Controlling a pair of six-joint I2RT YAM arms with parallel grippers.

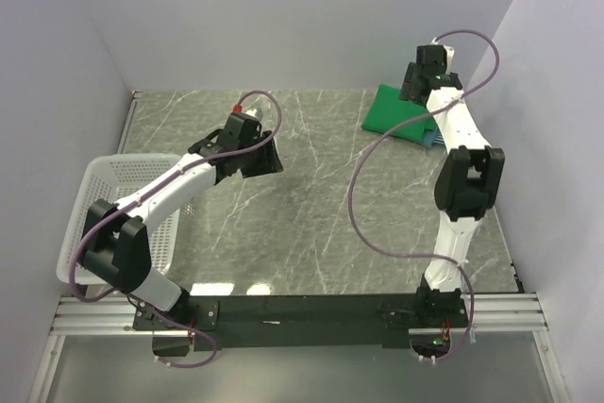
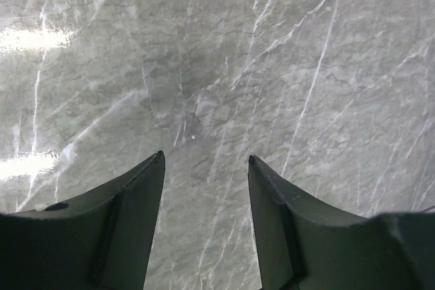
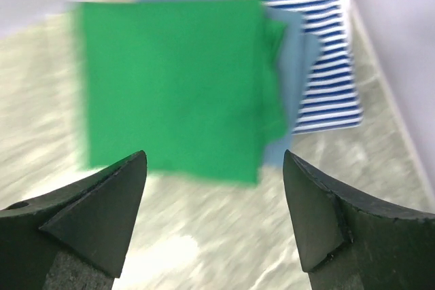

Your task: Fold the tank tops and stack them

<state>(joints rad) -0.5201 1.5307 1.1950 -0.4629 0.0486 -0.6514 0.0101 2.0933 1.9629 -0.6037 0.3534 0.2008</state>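
In the top view the right arm [image 1: 462, 176] hides the near right part of the stack, so only the green tank top [image 1: 394, 110] shows well. The right wrist view is blurred. The right arm reaches to the far right corner of the tabletop [image 1: 311, 233]. The right fingers [image 3: 102, 202] stand wide apart over the stack and hold nothing. The left fingers [image 2: 129, 202] are also spread and empty, over bare tabletop beside the white basket [image 1: 99, 186]. The green tank top lies folded on top, with the teal-blue tank top [image 3: 302, 59] under it and the striped tank top [image 3: 333, 79] lowest.
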